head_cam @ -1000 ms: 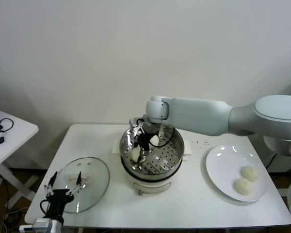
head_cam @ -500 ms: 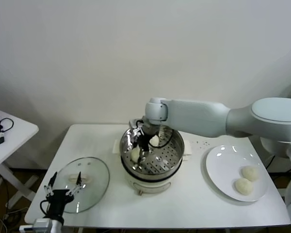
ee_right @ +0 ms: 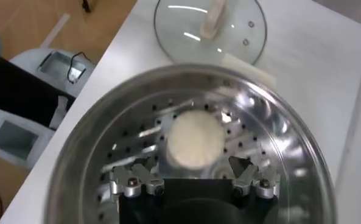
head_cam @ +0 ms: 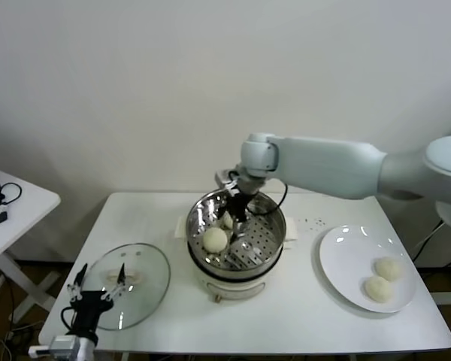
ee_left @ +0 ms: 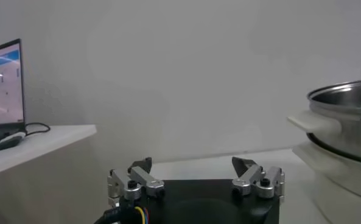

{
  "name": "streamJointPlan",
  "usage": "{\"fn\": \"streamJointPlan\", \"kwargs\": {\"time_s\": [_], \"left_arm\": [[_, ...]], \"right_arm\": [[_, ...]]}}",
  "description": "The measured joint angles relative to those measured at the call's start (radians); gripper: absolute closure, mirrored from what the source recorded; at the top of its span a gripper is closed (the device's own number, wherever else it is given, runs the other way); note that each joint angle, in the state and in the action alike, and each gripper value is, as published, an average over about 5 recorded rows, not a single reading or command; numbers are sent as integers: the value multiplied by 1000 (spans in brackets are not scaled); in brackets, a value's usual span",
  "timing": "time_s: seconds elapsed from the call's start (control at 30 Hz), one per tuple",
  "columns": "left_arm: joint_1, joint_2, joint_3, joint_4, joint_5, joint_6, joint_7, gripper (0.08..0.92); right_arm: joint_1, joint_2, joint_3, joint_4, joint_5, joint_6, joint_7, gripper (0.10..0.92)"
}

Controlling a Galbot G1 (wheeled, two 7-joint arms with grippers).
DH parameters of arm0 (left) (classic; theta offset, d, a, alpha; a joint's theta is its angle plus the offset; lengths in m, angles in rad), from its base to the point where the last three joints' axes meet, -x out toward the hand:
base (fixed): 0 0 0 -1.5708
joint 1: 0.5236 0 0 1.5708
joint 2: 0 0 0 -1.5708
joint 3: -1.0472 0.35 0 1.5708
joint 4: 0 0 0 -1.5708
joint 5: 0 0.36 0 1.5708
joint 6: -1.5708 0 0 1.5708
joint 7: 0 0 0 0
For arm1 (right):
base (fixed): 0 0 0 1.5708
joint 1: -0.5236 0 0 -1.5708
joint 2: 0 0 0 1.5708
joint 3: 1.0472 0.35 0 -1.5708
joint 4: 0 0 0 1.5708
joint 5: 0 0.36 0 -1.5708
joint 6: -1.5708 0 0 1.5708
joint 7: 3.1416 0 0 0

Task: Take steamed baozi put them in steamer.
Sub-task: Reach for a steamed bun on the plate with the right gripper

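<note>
Released since a second ago, a bun [ee_right: 195, 138] lies free in the steamer [head_cam: 267, 242].
Right gripper [ee_right: 195, 176] hovers just above it, jaws apart; left gripper [ee_left: 196, 180] parked, apart too.

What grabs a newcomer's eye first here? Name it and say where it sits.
The long white right arm reaching over the shiny steamer at the table's middle stands out, its right gripper open above a steamed baozi lying free on the perforated floor. A second bun lies behind it, and two more wait on the white plate to the right. The glass lid lies to the left, by the idle left gripper.
</note>
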Motion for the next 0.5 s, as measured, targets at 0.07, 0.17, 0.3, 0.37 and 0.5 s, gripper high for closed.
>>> {"fn": "streamJointPlan", "kwargs": {"time_s": [0.07, 0.17, 0.3, 0.37, 0.5], "left_arm": [[-5, 5, -2, 1, -7, 0, 5, 177], [-14, 15, -5, 6, -19, -2, 12, 177], [-24, 25, -11, 11, -35, -4, 20, 177], [-26, 27, -12, 11, -40, -5, 23, 177], [-28, 29, -14, 8, -43, -5, 25, 177]], "right_arm": [[27, -52, -1, 23, -6, 12, -13, 203], [57, -141, 0, 56, -20, 32, -30, 203], [73, -273, 8, 97, -55, 59, -54, 203], [69, -341, 17, 111, -81, 73, -64, 203], [37, -474, 39, 129, -150, 106, -79, 203]]}}
